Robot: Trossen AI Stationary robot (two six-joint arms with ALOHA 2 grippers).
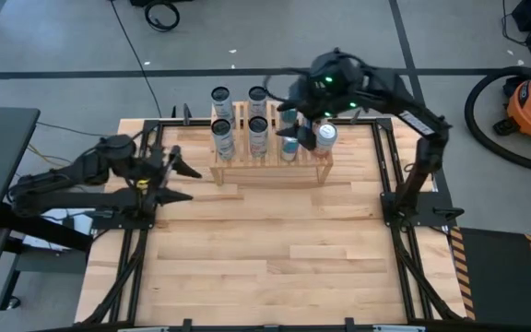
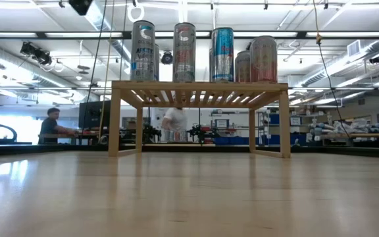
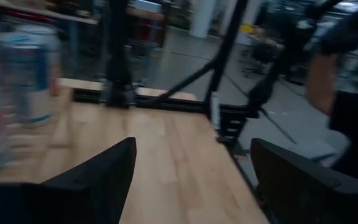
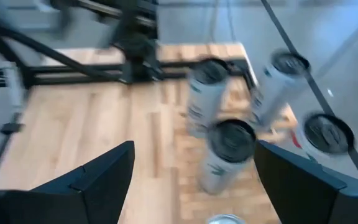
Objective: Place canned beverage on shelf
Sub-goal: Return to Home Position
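Observation:
The light wooden shelf stands at the table's far middle; it also shows in the low view. Several cans stand upright on its slatted top, among them a red-and-white one at its right end. My right gripper hovers open and empty above the shelf's right half, with cans below it in the right wrist view. My left gripper is open and empty, well above the table just left of the shelf. Cans show off to the side in the left wrist view.
The shelf's legs rest on the wooden tabletop, which spreads toward the near edge. Black frame rails run along the table's sides. People sit and stand in the room beyond the table.

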